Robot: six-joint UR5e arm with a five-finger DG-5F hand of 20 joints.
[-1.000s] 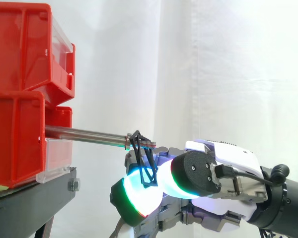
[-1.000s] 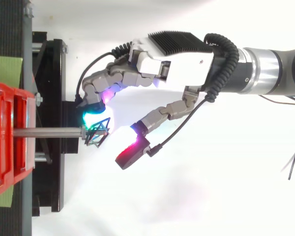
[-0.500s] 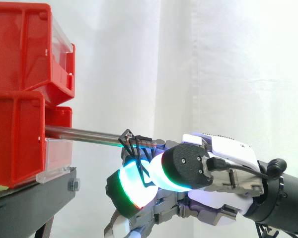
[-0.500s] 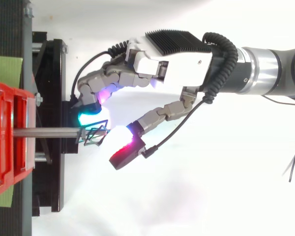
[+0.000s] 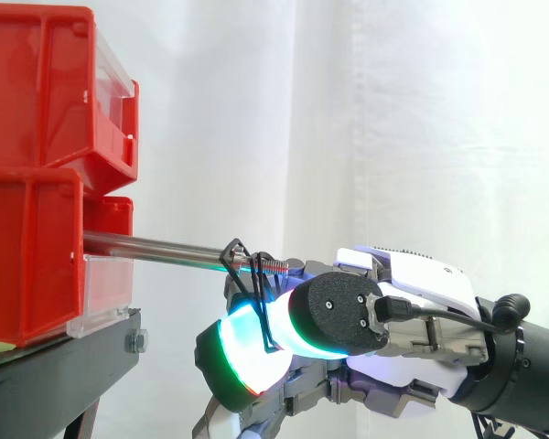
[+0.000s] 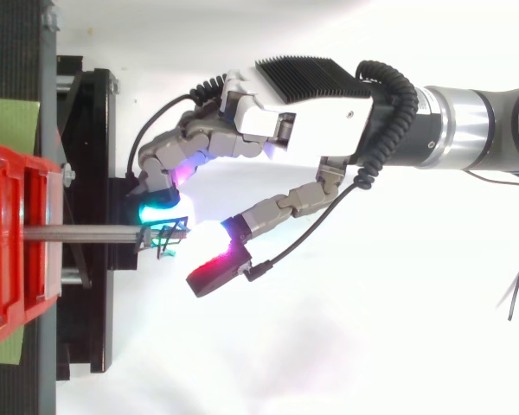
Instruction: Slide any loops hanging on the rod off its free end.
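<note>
Nearer the rod's base than 1 s earlier, the hand pinched the loop. Pulling straight outward looked best.

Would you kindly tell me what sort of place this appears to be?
Probably a robotics lab bench: a white curtain backdrop, red bins on a black stand with a metal rod, and a robot hand at work.

Bright, flat, even light; heavy glare on the white ground seen from above.
Curtain evenly lit, with faint shading in its folds. White ground washed out, brightest just beside the hand. Its pads glow green, cyan and red; wire loop reads black against the glow. Stand dark at left. Red bins evenly lit.
</note>
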